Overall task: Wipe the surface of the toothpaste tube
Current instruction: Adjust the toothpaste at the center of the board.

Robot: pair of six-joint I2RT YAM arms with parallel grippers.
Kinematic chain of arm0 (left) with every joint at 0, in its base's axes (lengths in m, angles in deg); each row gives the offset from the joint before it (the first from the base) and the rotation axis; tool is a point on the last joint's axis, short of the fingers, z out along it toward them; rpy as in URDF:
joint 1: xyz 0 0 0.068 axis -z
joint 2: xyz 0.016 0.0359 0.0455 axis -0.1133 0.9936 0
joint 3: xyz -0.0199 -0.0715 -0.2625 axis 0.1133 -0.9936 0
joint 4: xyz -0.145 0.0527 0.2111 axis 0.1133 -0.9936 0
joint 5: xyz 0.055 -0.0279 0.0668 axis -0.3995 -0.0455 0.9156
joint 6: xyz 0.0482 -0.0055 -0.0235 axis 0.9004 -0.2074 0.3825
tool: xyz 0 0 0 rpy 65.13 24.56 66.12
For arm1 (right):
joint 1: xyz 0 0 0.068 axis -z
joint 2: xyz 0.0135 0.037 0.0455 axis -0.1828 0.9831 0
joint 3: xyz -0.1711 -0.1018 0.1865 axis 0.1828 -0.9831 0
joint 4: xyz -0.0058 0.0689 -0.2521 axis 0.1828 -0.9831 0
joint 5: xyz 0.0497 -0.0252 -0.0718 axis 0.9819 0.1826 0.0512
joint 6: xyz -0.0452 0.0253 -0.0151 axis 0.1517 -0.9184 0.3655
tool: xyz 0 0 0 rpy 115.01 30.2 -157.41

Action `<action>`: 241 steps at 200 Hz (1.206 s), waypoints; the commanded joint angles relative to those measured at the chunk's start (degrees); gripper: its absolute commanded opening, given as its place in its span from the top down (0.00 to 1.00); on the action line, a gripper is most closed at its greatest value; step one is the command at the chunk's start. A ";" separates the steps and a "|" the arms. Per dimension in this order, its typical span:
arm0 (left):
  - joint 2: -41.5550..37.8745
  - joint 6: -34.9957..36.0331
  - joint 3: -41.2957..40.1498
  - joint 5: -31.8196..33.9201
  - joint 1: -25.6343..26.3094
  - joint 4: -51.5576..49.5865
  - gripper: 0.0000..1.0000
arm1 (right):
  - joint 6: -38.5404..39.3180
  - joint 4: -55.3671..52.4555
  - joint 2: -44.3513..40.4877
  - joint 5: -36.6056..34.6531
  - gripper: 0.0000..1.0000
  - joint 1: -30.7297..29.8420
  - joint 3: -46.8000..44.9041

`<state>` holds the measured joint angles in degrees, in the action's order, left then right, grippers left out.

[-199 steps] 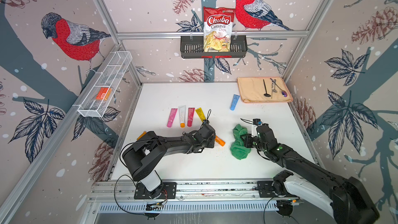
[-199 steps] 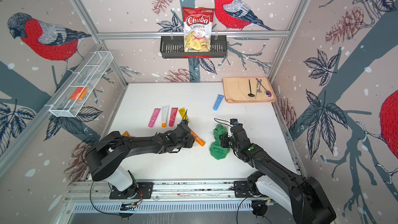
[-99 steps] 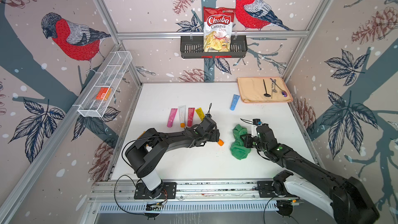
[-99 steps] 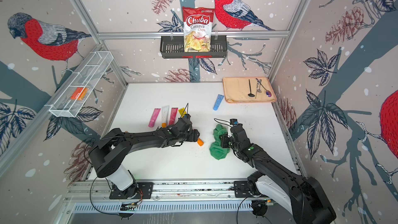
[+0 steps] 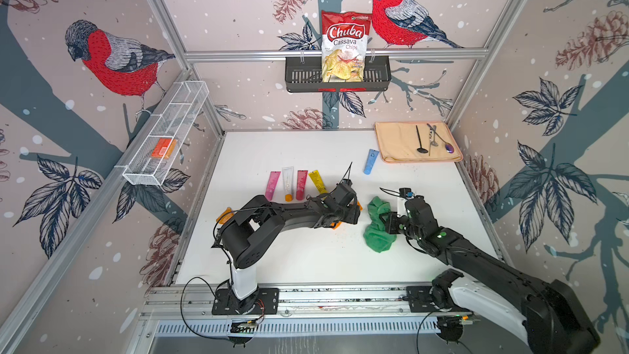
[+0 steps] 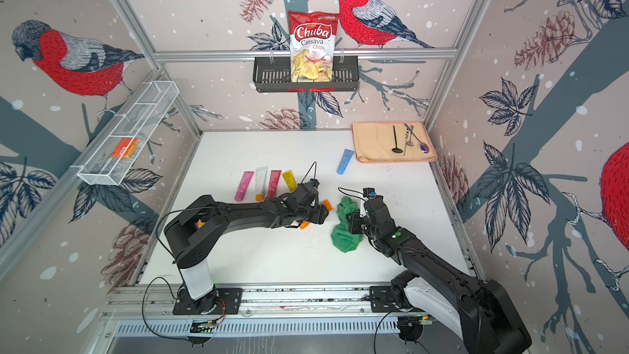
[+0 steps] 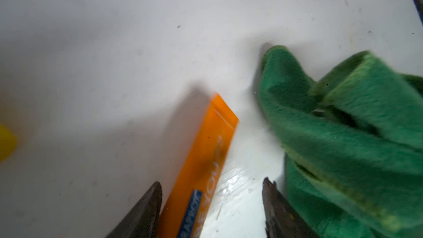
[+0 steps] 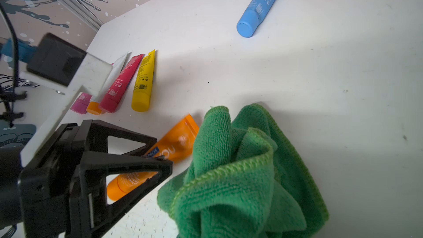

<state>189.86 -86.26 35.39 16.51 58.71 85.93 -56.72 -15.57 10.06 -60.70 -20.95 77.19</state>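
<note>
In both top views the left claw [image 5: 354, 212] hides most of the orange toothpaste tube [image 6: 326, 204], and only its two ends peep out. The left wrist view shows more. The claw stands released, and the tube lies flat on the white table [image 7: 114, 53] between its fingers [image 7: 146, 209], just beside one and clear of the other. Just past the claw's tips bunches the green cloth [image 7: 343, 145]. The right claw [image 5: 389, 223] is clenched on it, and its own fingers stay hidden in the right wrist view.

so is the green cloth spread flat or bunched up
Bunched up: the green cloth shows deep folds and overlapping layers in the right wrist view, and both top views show a crumpled heap.
</note>
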 commanded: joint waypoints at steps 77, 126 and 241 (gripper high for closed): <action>-7.92 11.54 -1.20 7.15 -0.66 -13.64 0.37 | 0.38 1.72 0.19 0.38 0.95 -0.49 0.05; -6.17 17.23 2.77 9.41 -1.28 -13.71 0.36 | 0.30 1.73 0.49 0.15 0.95 -0.51 0.01; 2.93 23.93 8.63 1.50 -3.33 -14.49 0.42 | 0.33 1.90 0.39 0.65 0.95 -0.60 0.08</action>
<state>194.72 -61.60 46.84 19.20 56.04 71.52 -56.56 -15.17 11.02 -60.70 -21.43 77.19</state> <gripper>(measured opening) 0.592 0.132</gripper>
